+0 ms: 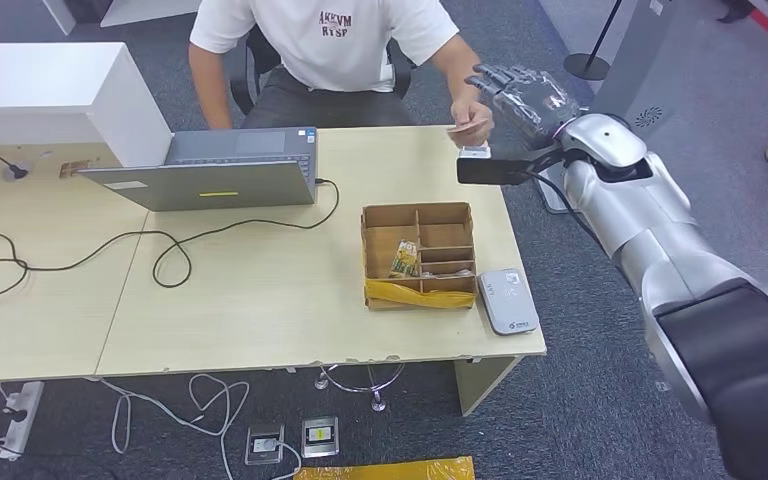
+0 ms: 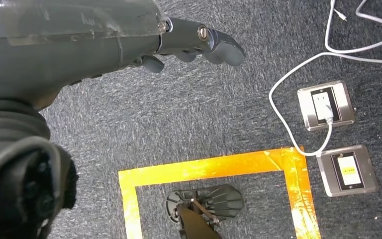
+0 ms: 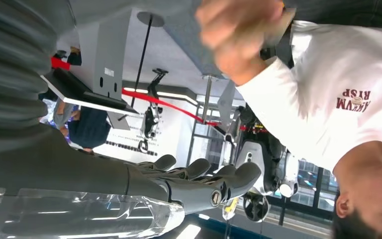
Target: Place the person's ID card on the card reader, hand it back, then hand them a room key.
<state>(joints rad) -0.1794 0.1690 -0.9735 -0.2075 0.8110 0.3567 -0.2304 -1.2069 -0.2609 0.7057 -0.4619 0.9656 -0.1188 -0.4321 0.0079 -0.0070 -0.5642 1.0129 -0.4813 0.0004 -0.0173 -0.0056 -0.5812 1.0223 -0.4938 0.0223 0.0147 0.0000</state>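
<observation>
Head view looks down over the table; wrist views sit close behind each hand (left faces floor).

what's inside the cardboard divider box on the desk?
The cardboard box has several compartments. One holds a small green-yellow packet; a right-hand slot holds something small and whitish, too small to identify. Yellow tape drapes over the near wall, hiding whatever lies behind it.

person's head: cut off by top edge in head view
card: small, mostly hidden in person's hand; print unreadable
person's hand, right wrist view: blurred, card edge barely shows
left hand: fingertips partly hidden behind palm
box contents: too small to tell
right arm: cut off at lower right corner
</observation>
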